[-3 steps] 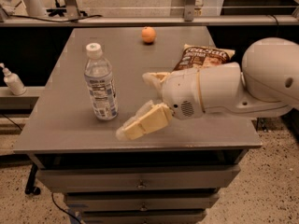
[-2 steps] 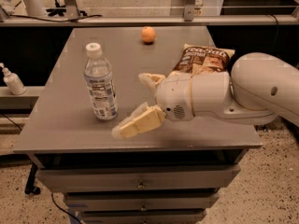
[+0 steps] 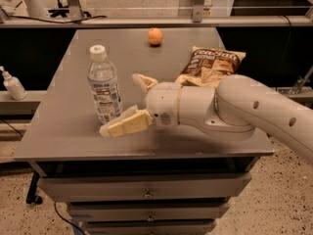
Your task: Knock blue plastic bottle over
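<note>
On the grey table [image 3: 54, 131], the blue plastic bottle [image 3: 103, 89] stands upright, left of centre. The tool [image 3: 123, 103] sits just beside it on the picture's right, spread open and empty, so a leftward push should topple it.

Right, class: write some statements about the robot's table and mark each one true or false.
1. The bottle stands upright. True.
2. The gripper is shut around the orange. False: it is open, low beside the bottle; the orange lies apart, near the table's far edge.
3. The chip bag lies on the table. True.
4. The bottle has no cap. False: a white cap is on it.
</note>
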`<state>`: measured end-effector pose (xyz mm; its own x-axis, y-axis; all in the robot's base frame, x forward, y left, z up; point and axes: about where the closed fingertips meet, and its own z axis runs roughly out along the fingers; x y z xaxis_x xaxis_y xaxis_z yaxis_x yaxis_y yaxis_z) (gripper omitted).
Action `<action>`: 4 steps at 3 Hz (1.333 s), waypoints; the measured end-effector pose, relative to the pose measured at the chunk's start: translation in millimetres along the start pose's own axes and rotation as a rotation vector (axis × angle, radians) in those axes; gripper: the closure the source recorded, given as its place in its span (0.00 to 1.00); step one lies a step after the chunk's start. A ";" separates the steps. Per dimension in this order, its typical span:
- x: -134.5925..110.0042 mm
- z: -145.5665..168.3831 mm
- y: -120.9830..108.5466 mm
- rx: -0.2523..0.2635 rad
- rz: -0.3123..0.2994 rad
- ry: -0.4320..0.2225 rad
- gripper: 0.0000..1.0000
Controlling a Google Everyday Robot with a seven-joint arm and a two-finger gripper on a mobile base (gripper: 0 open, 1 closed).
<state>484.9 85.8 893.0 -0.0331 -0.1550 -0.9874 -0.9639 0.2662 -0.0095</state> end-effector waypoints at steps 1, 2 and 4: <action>-3.5 21.9 -5.8 -0.005 -0.010 -0.060 0.00; -4.5 31.2 -8.1 -0.009 -0.042 -0.105 0.18; -24.4 26.8 -22.9 -0.032 -0.121 -0.080 0.64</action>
<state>514.9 109.0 913.0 0.1042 -0.1075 -0.9887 -0.9675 0.2192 -0.1258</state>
